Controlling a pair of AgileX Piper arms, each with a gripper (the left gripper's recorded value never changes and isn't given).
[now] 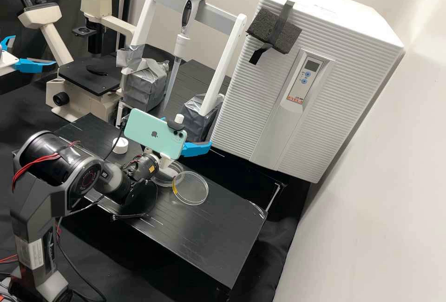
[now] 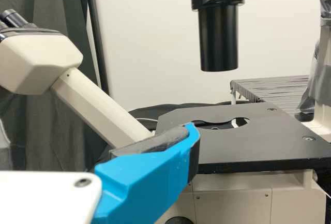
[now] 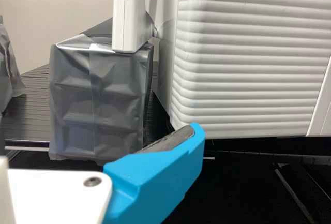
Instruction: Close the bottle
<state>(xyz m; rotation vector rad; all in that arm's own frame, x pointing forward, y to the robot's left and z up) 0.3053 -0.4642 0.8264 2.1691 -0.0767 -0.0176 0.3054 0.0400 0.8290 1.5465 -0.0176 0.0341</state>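
Small orange print (image 1: 294, 99) on the white cabinet (image 1: 334, 37), perhaps a label, is unreadable; the mint phone (image 1: 151, 134) carries a logo.

Microscope (image 1: 79, 79) far left on bench; left gripper (image 1: 35, 65) just left of it. Pipette stand (image 1: 186, 37) centre, behind platform (image 1: 209, 227). Machine (image 1: 302, 74) right. On platform: dish (image 1: 190, 188) centre, cap (image 1: 121, 145) left. Right gripper (image 1: 200, 147) above platform, near stand's right foot.

Right gripper (image 1: 199, 148) is hemmed in: ribbed white cabinet (image 1: 325, 83) just beside it, taped grey block (image 1: 197, 115) close by. Bare black platform (image 1: 218, 232) past the petri dishes (image 1: 190, 188) offers passing room.
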